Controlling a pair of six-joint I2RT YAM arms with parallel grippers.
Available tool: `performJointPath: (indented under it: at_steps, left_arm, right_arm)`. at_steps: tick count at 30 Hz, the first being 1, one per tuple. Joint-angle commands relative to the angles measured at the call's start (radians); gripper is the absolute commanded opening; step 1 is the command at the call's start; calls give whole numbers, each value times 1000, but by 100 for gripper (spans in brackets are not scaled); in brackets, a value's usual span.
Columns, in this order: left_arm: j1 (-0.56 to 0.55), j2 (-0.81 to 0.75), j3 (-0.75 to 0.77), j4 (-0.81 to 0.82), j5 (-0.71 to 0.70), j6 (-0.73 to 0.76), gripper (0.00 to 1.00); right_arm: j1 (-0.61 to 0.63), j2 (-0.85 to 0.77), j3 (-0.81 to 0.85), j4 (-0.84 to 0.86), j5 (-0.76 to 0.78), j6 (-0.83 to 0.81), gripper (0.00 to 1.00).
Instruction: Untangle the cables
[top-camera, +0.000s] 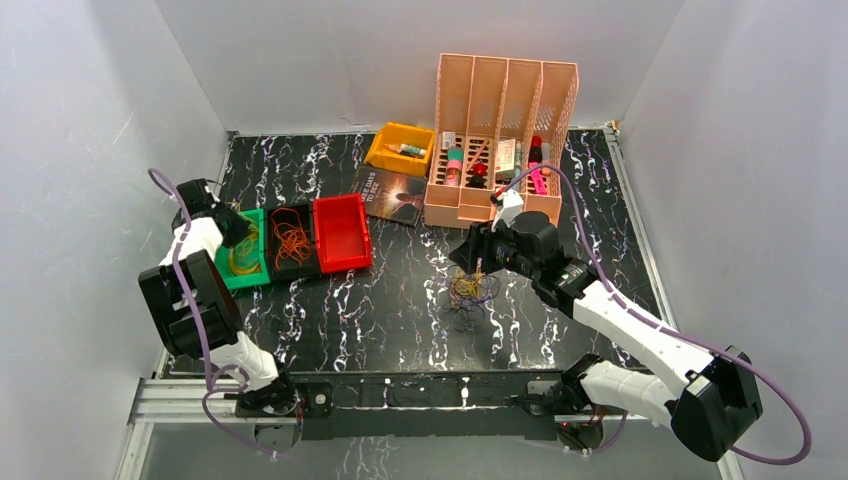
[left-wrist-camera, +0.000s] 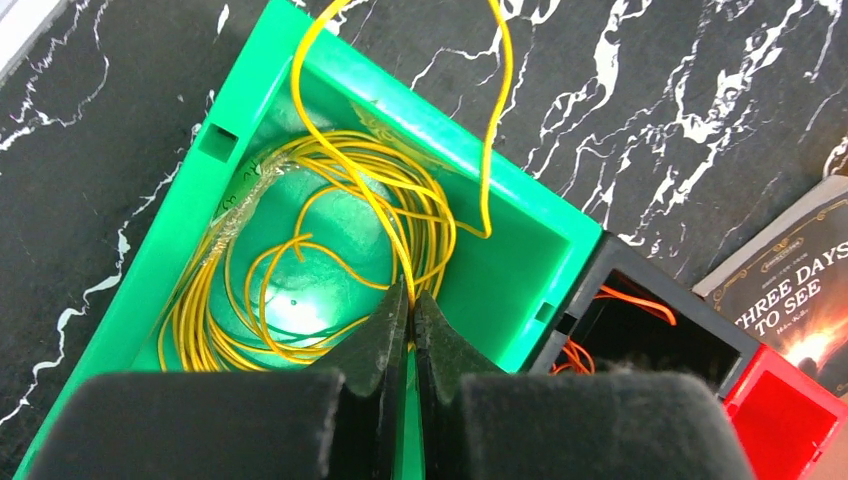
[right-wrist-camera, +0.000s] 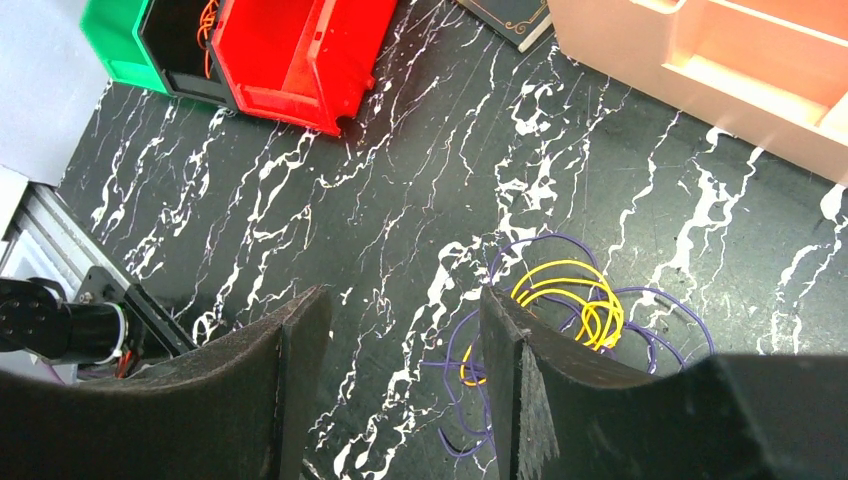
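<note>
We see thin yellow wire (left-wrist-camera: 300, 260) coiled in a green bin (left-wrist-camera: 520, 250), one strand pinched tight by the left gripper (left-wrist-camera: 410, 310), clear only in its wrist view. A purple-and-yellow tangle (right-wrist-camera: 580, 310) lies on the table (right-wrist-camera: 400, 150) beside the right gripper (right-wrist-camera: 400, 300), fingers spread, seemingly untouched.

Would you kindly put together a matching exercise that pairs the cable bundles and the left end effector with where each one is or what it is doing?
Things:
1. yellow coil
2. orange cable
3. purple-and-yellow tangle
4. left end effector

Places or states:
A. on the table, near the open right end effector
B. shut on a strand of the yellow coil
C. in the green bin
D. in the black bin

Pairs: 1-C, 2-D, 3-A, 4-B.
</note>
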Motion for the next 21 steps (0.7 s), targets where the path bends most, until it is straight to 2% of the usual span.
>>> performJointPath:
  at_steps: [1,4,9,11,15,21]
  left_arm:
    - [10,13,27,-46,-9,-14,0]
    - [10,22,32,-89,-32,-14,0]
    - [10,-28,44,-118,-66,-14,27]
    - [10,-61,60,-128,-75,-16,34]
    - [10,-136,100,-151,-103,-21,42]
    - [10,-222,135,-152,-166,7,47]
  right_arm:
    - [2,-26,7,37,12,-22,65]
    - [2,-18,7,40,8,-22,65]
    - [2,-11,11,44,-4,-23,65]
    - [2,-9,12,44,-3,-24,65]
    - [3,-6,13,44,-2,-22,65]
    - [1,-4,12,43,-8,-17,65]
